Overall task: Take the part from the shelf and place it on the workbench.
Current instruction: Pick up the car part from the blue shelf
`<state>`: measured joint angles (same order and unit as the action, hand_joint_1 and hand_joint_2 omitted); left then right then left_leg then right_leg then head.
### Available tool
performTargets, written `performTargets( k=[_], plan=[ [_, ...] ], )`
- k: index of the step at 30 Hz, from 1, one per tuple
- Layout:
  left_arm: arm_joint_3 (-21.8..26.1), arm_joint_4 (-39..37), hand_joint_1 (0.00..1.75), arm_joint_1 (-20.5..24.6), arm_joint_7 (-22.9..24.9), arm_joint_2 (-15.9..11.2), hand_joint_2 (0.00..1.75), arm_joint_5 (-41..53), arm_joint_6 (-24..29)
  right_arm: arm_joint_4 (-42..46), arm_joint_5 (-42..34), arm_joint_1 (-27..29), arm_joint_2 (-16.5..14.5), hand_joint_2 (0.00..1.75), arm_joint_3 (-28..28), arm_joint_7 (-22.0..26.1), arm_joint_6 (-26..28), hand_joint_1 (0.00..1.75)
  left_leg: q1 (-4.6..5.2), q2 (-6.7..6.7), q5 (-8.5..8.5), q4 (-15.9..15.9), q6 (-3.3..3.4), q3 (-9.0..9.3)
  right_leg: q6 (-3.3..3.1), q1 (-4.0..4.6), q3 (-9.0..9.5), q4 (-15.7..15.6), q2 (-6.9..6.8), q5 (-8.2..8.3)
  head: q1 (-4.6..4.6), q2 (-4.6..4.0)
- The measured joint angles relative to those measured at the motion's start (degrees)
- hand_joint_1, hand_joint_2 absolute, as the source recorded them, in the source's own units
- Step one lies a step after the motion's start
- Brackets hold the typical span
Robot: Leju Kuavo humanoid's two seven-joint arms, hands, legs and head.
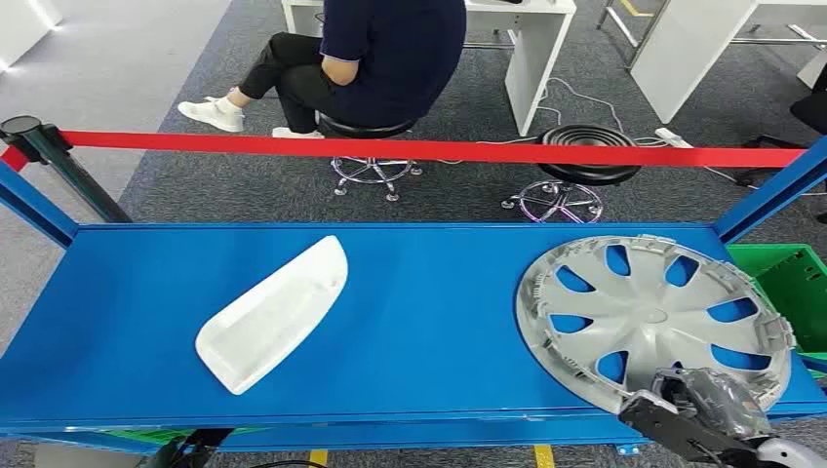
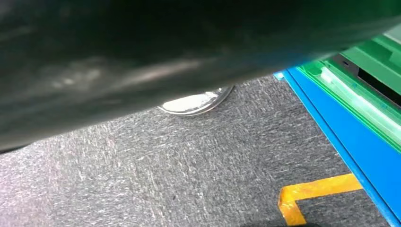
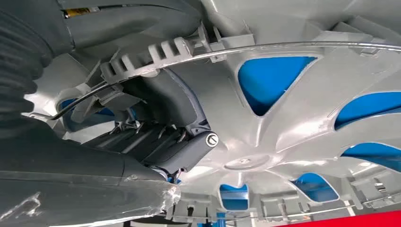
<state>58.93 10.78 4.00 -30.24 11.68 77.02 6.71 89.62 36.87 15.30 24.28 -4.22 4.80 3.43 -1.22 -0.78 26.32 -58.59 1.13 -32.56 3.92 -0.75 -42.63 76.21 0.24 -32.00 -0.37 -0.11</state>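
Observation:
A grey wheel cover [image 1: 653, 317] lies inner side up at the right end of the blue shelf surface [image 1: 429, 322]. My right hand [image 1: 697, 409] is at the cover's near rim. In the right wrist view the hand [image 3: 156, 127] grips that rim: the thick grey thumb lies on one side of the ribbed edge and the darker fingers press the inner face of the cover [image 3: 293, 123]. A white curved plastic part [image 1: 276, 312] lies on the left half of the shelf, well apart from the hand.
A green crate [image 1: 795, 288] stands past the shelf's right end. Red barrier tape [image 1: 439, 149] runs behind the shelf. Beyond it a person [image 1: 390, 58] sits on a stool, beside a second black stool [image 1: 575, 156]. Yellow floor tape [image 2: 312, 194] marks the carpet by the blue frame [image 2: 350, 146].

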Motion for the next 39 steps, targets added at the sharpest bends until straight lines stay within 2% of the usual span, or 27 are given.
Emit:
performTargets(
  k=[2,4,5,6,9,11,12,14,15,16,17,19,20,21,22,24,26,27,29,30,31,32,34,35,36,37,39],
  plan=[
    [0.0,0.0,0.0,0.01,0.0,0.03,0.0,0.0,0.0,0.06,0.86,0.0,-0.03,1.75,-0.1,0.24,0.63,1.75,-0.04,-0.05,0.08,0.0,-0.07,0.15,-0.11,-0.02,1.57,-3.38,0.0,2.22,0.01,0.0],
    [0.0,0.0,0.0,0.04,0.0,0.09,0.0,-0.05,0.02,0.35,3.75,-0.07,-0.3,1.75,-0.25,0.78,2.98,1.75,-0.04,-0.15,0.3,-0.02,-0.39,0.4,-0.25,-0.06,5.43,-11.25,0.06,6.0,0.05,0.0],
    [0.0,0.0,0.0,0.07,0.0,0.1,0.0,-0.1,0.04,0.62,5.68,-0.14,-0.62,1.75,-0.32,1.04,4.6,1.75,0.04,-0.21,0.4,-0.09,-0.66,0.39,-0.35,-0.04,7.11,-14.54,0.13,7.02,0.09,0.0],
    [0.0,0.0,0.0,0.08,0.02,0.1,0.0,-0.16,0.07,0.98,7.71,-0.16,-1.07,1.75,-0.45,1.23,6.23,1.75,0.14,-0.24,0.4,-0.09,-0.98,0.3,-0.47,0.01,8.04,-16.44,0.2,7.36,0.09,0.0],
    [0.0,0.0,0.0,0.08,0.17,0.14,0.0,-0.31,0.16,2.71,12.9,-0.11,-2.66,1.75,-1.16,1.4,10.62,1.75,0.2,-0.24,0.19,0.16,-1.97,0.02,-1.33,0.09,7.98,-17.02,0.29,7.28,0.05,0.0],
    [0.01,0.0,0.0,0.19,0.27,0.17,0.0,-0.4,0.28,4.35,15.37,-0.2,-3.51,1.75,-1.72,1.51,13.39,1.75,0.21,-0.05,1.56,-1.61,-2.48,-0.82,-2.2,-0.03,7.96,-17.19,0.18,7.38,-0.11,0.0],
    [0.01,0.0,0.0,0.25,0.3,0.19,0.0,-0.48,0.34,5.16,16.27,-0.24,-3.85,1.75,-2.03,1.65,14.59,1.75,0.24,0.05,3.06,-4.16,-2.64,-2.04,-2.57,-0.06,8.0,-17.29,0.07,7.41,-0.21,0.0],
    [0.01,0.0,0.0,0.27,0.32,0.26,0.0,-0.63,0.41,6.47,17.39,-0.24,-4.46,1.75,-2.74,2.09,16.49,1.75,0.32,0.13,6.3,-11.37,-2.69,-5.59,-3.0,0.13,7.98,-17.28,-0.13,7.35,-0.31,0.0],
    [0.02,0.0,0.0,0.21,0.33,0.3,0.0,-0.73,0.46,7.12,17.84,-0.21,-4.78,1.75,-3.14,2.4,17.37,1.75,0.35,0.13,7.02,-14.14,-2.64,-7.04,-3.1,0.26,8.0,-17.27,-0.18,7.33,-0.3,0.0],
    [0.03,0.0,0.0,0.15,0.34,0.32,0.0,-0.8,0.55,7.9,18.3,-0.14,-5.1,1.75,-3.56,2.77,18.44,1.75,0.41,0.13,6.71,-15.2,-2.52,-7.72,-3.16,0.37,8.01,-17.26,-0.2,7.3,-0.28,0.0],
    [0.04,0.0,0.0,0.12,0.35,0.32,0.0,-0.87,0.68,8.79,18.84,-0.03,-5.41,1.75,-4.0,3.15,19.66,1.75,0.51,0.13,5.36,-14.17,-2.34,-7.43,-3.19,0.45,8.05,-17.26,-0.19,7.29,-0.3,0.0],
    [0.04,0.0,0.0,0.14,0.37,0.3,0.0,-0.99,0.94,11.12,20.03,0.32,-6.12,1.75,-5.15,3.86,22.59,1.75,0.78,0.14,1.25,-7.86,-1.77,-4.73,-3.14,0.56,8.12,-17.25,-0.17,7.26,-0.31,0.0],
    [0.04,0.0,0.0,0.18,0.38,0.3,0.0,-1.07,1.02,12.26,20.47,0.48,-6.45,1.75,-5.71,4.01,23.84,1.75,0.87,0.14,-0.17,-4.25,-1.49,-3.15,-3.02,0.74,8.03,-17.05,-0.14,7.18,-0.31,0.0],
    [0.04,0.0,0.0,0.22,0.41,0.32,0.0,-1.15,1.06,13.38,20.85,0.65,-6.76,1.75,-6.24,4.04,24.84,1.75,0.93,0.14,-0.9,-1.81,-1.28,-2.12,-2.83,0.86,7.88,-16.91,-0.11,7.16,-0.25,0.0],
    [0.04,0.0,0.0,0.23,0.44,0.34,0.0,-1.22,1.1,14.31,21.1,0.83,-6.98,1.75,-6.67,4.0,25.48,1.75,0.99,0.14,-0.99,-0.55,-1.11,-1.66,-2.6,0.97,7.73,-16.84,-0.08,7.16,-0.23,0.0],
    [0.06,0.0,0.0,0.18,0.49,0.45,0.0,-1.28,1.16,15.88,21.39,1.17,-7.19,1.75,-7.46,3.95,26.16,1.75,0.95,0.16,-0.89,-0.16,-0.74,-1.68,-2.1,0.97,7.57,-16.87,-0.01,7.22,-0.21,0.0],
    [0.1,0.0,0.0,0.18,0.51,0.48,0.0,-1.3,1.27,17.11,21.42,1.39,-7.25,1.75,-8.11,4.0,26.62,1.75,0.72,0.23,-1.03,0.03,-0.24,-1.55,-1.51,0.86,6.91,-15.56,0.01,6.19,-0.05,0.0],
    [0.13,0.0,0.0,0.22,0.51,0.49,0.0,-1.3,1.32,17.57,21.42,1.44,-7.26,1.75,-8.37,4.04,26.81,1.75,0.57,0.26,-1.1,0.1,-0.01,-1.47,-1.18,0.76,5.88,-13.26,0.0,4.79,0.09,0.0],
    [0.16,0.0,0.0,0.22,0.51,0.49,0.0,-1.31,1.39,18.17,21.42,1.57,-7.27,1.75,-8.93,4.12,26.98,1.75,0.55,0.27,-1.1,0.09,0.23,-1.43,-0.59,0.53,2.63,-5.93,-0.04,1.17,0.4,0.0],
    [0.17,0.0,0.0,0.16,0.51,0.52,0.0,-1.31,1.38,18.28,21.42,1.64,-7.28,1.75,-9.21,4.12,26.99,1.75,0.55,0.26,-1.11,0.08,0.26,-1.43,-0.42,0.43,1.16,-2.73,-0.04,0.04,0.4,0.0],
    [0.18,0.0,0.0,0.11,0.51,0.53,0.0,-1.31,1.38,18.36,21.41,1.72,-7.28,1.75,-9.48,4.11,26.99,1.75,0.53,0.24,-1.1,0.07,0.25,-1.41,-0.32,0.34,0.47,-1.25,-0.04,-0.09,0.42,0.0],
    [0.19,0.0,0.0,0.07,0.51,0.53,0.0,-1.31,1.38,18.42,21.41,1.77,-7.28,1.75,-9.68,4.05,26.99,1.75,0.5,0.21,-1.09,0.06,0.22,-1.36,-0.27,0.25,0.86,-1.98,-0.04,0.84,0.43,0.0],
    [0.23,0.0,0.0,0.07,0.51,0.54,0.0,-1.31,1.38,18.62,21.4,1.83,-7.28,1.75,-9.95,3.93,26.99,1.75,0.39,0.15,-0.98,0.04,-0.02,-1.17,-0.22,0.05,4.4,-8.83,-0.05,4.41,0.44,0.0],
    [0.25,0.0,0.0,0.08,0.51,0.54,0.0,-1.31,1.38,18.74,21.4,1.82,-7.28,1.75,-10.04,3.88,27.0,1.75,0.45,0.12,-0.9,-0.03,-0.29,-1.15,-0.25,0.06,6.47,-12.58,0.02,5.63,0.47,0.0],
    [0.26,0.0,0.0,0.09,0.51,0.53,0.0,-1.3,1.38,18.85,21.4,1.83,-7.28,1.75,-10.12,3.89,27.01,1.75,0.53,0.1,-0.89,-0.06,-0.66,-1.17,-0.43,0.08,7.88,-15.18,0.12,6.29,0.43,0.0],
    [0.26,0.0,0.0,0.09,0.51,0.52,0.0,-1.29,1.38,18.9,21.4,1.83,-7.28,1.75,-10.21,3.91,27.05,1.75,0.61,0.09,-0.96,-0.02,-1.05,-1.22,-0.71,0.17,8.56,-16.47,0.24,6.39,0.43,0.0],
    [0.26,0.0,0.0,0.11,0.51,0.51,0.0,-1.27,1.38,18.92,21.4,1.89,-7.28,1.75,-10.39,3.95,27.22,1.75,0.55,0.09,-1.22,0.25,-1.77,-1.24,-1.57,0.37,8.56,-16.76,0.37,6.42,0.38,0.0]
  ],
)
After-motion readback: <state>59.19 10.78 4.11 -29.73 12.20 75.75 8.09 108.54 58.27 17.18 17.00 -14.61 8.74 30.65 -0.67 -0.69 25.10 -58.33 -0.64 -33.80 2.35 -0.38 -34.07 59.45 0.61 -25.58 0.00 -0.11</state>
